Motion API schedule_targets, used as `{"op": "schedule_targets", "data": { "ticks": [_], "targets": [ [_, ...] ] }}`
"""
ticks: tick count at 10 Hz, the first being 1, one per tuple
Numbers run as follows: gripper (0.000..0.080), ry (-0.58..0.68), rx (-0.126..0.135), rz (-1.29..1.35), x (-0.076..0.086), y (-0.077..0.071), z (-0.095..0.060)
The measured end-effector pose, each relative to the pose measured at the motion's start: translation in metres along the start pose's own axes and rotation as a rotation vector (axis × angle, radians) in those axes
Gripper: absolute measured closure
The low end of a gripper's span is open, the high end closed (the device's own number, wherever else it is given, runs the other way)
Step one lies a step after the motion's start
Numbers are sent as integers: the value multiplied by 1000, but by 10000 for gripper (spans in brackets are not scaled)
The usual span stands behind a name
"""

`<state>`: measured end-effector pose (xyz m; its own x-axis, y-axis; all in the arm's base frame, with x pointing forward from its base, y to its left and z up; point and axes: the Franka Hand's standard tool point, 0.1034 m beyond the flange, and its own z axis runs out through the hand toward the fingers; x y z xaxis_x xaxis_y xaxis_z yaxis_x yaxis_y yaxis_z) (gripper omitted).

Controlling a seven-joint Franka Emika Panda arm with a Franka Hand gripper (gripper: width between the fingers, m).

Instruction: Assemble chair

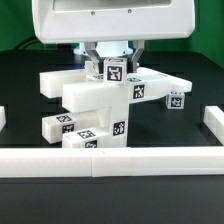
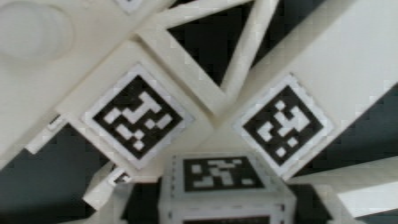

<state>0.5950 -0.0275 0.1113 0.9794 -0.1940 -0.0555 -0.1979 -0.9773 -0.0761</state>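
Chair parts (image 1: pixel 95 100) are sitting clustered beneath the gripper (image 1: pixel 115 62).
Exterior view is showing chunky matte-white slabs, wrist view only blurred tagged faces; gripper is clamping a small tagged cube.

table (image 1: pixel 110 205): black, bare in front | border rail (image 1: pixel 110 162): long, white, across the table, arms at both sides

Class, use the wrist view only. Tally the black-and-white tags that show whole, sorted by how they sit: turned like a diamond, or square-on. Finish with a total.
Diamond-turned tags: 2
Square-on tag: 1
Total: 3
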Motion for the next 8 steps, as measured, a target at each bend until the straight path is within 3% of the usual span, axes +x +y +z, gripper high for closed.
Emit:
{"op": "schedule_targets", "data": {
  "ticks": [3,6,8],
  "targets": [
    [518,2,-1,84,0,1,1],
    [518,38,40,459,4,6,0],
    [518,51,45,590,6,7,0]
  ]
}}
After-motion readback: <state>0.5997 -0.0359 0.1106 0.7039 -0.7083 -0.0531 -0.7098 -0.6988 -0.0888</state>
